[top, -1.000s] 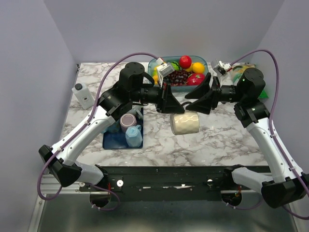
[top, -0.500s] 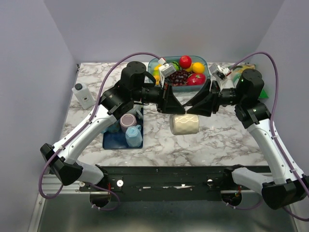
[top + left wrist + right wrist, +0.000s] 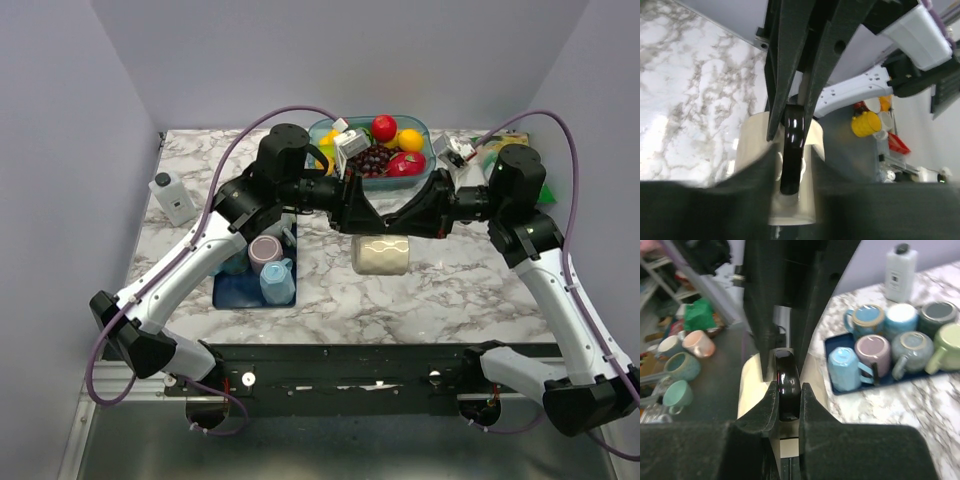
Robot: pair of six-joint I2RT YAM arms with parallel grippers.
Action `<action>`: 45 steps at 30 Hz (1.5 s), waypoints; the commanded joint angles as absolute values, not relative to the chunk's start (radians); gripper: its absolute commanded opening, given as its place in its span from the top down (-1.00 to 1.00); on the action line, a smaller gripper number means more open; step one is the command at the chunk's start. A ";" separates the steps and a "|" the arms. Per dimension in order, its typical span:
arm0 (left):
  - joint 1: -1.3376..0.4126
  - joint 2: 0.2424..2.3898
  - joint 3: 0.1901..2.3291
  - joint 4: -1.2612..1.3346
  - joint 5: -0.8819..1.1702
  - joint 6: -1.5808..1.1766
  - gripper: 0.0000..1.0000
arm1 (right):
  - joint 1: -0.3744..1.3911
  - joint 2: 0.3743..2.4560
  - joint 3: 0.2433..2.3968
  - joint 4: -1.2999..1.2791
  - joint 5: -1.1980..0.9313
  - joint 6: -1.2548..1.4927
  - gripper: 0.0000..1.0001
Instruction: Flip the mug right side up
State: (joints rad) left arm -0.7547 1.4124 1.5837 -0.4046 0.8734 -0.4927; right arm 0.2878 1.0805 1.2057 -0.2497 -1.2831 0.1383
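A cream mug [image 3: 380, 256] with a glossy black handle [image 3: 787, 382] is held up on its side in the air above the middle of the marble table, handle up. My right gripper [image 3: 398, 222] comes in from the right, and in the right wrist view the gripper [image 3: 788, 399] is shut on the handle with both fingers pressed to it. My left gripper [image 3: 368, 220] meets it from the left. In the left wrist view that gripper [image 3: 792, 167] straddles the same handle [image 3: 792, 145] with a gap on each side, so it is open. The arms hide the mug's top from above.
A dark blue tray [image 3: 232, 292] left of the mug holds several upside-down mugs. A teal bin of fruit [image 3: 372, 142] stands at the back, small clutter [image 3: 478, 150] at the back right, and a white bottle [image 3: 172, 198] at the left.
Both grippers have drawn together over the mug. The right one has shut on the handle. The left one has opened off it. The mug has hardly moved.
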 commanded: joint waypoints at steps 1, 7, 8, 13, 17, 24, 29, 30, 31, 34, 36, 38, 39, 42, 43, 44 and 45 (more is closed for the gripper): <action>-0.761 1.450 1.677 -0.526 0.660 -0.413 -0.21 | 0.302 1.088 1.272 -0.425 -0.978 -0.029 0.99; -0.739 1.447 1.666 -0.624 0.336 -0.370 -0.95 | 0.302 1.164 1.394 -0.649 -0.659 -0.115 0.99; -0.733 1.444 1.660 -0.632 0.287 -0.374 -0.98 | 0.302 1.175 1.402 -0.684 -0.617 -0.103 0.99; -0.723 1.428 1.643 -0.698 0.055 -0.380 -0.98 | 0.302 1.325 1.521 -0.848 -0.233 0.065 0.99; -0.723 1.431 1.618 -0.724 -0.026 -0.385 -0.98 | 0.296 1.396 1.530 -0.954 -0.072 0.326 0.99; -0.723 1.445 1.556 -0.735 -0.086 -0.397 -0.98 | 0.163 1.397 1.371 -0.865 -0.212 0.658 0.99; -0.723 1.443 1.516 -0.727 -0.101 -0.399 -0.98 | 0.068 1.469 1.374 -0.906 -0.250 0.876 0.99; -0.723 1.447 1.506 -0.727 -0.103 -0.399 -0.97 | 0.042 1.482 1.379 -0.913 -0.258 0.924 0.99; -0.723 1.447 1.502 -0.727 -0.107 -0.402 -0.97 | 0.034 1.509 1.382 -0.922 -0.246 0.948 0.99; -0.723 1.454 1.497 -0.741 -0.130 -0.405 -0.97 | 0.005 1.540 1.378 -0.974 -0.210 1.041 0.99; -0.723 1.456 1.494 -0.747 -0.152 -0.407 -0.98 | -0.033 1.542 1.347 -0.974 -0.198 1.123 0.99; -0.723 1.451 1.491 -0.753 -0.164 -0.410 -0.98 | -0.055 1.545 1.300 -0.950 -0.198 1.196 0.99; -0.723 1.447 1.486 -0.753 -0.173 -0.411 -0.98 | -0.073 1.549 1.287 -0.943 -0.195 1.216 0.99; -0.723 1.442 1.476 -0.759 -0.187 -0.420 -0.98 | -0.094 1.589 1.284 -0.937 -0.170 1.259 0.99; -0.723 1.440 1.473 -0.758 -0.193 -0.423 -0.98 | -0.107 1.600 1.285 -0.945 -0.158 1.275 0.99; -0.724 1.439 1.468 -0.759 -0.196 -0.428 -0.98 | -0.116 1.611 1.281 -0.942 -0.156 1.287 0.99; -0.723 1.439 1.462 -0.759 -0.201 -0.433 -0.98 | -0.126 1.633 1.275 -0.943 -0.158 1.317 0.99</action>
